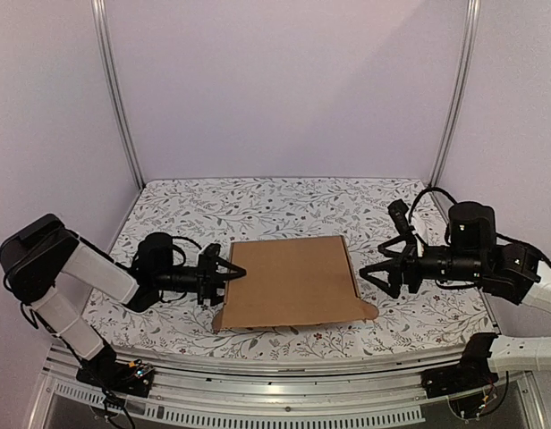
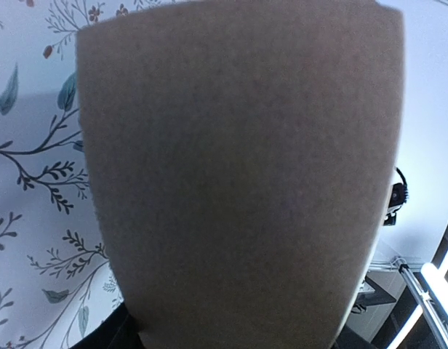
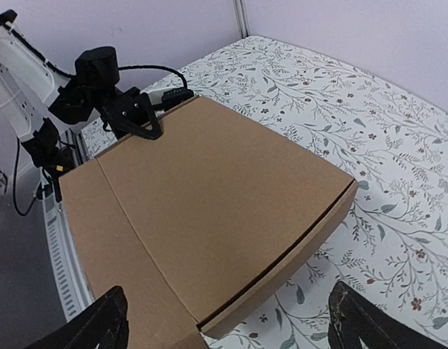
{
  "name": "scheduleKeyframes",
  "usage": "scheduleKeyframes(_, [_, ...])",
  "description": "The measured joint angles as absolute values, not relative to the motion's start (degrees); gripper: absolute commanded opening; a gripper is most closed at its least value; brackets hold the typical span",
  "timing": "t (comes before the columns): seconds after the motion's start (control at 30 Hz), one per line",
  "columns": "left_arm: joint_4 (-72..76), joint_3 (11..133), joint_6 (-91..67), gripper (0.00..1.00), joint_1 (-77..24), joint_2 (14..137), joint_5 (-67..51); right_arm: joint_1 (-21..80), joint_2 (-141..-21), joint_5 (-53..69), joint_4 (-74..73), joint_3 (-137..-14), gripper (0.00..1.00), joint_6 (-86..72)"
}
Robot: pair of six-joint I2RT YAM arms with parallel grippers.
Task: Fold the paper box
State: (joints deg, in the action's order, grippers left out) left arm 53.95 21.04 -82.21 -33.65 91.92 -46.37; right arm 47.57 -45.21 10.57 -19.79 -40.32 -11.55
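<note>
Paper box closed but for its untucked front flap, lying flat mid table (floral cloth). Right gripper jaws wide, just beside box's right edge. Left gripper at box's left edge, can't tell if gripping.

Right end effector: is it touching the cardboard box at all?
No. In the right wrist view the open right end effector is clear of the paper box, one finger only seeming to overlap its flap.
</note>
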Motion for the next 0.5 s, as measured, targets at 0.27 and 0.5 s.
scheduleKeyframes(0.27, [48.6,20.4,-83.4,0.33,-28.2,82.5,-55.9,55.4,-45.4,8.7,-26.6,-47.8,0.99,10.3])
scheduleKeyframes(0.5, [38.6,20.2,-80.1,0.33,-26.5,74.5,-64.1,63.5,-42.5,3.2,-26.9,-44.7,0.99,33.8])
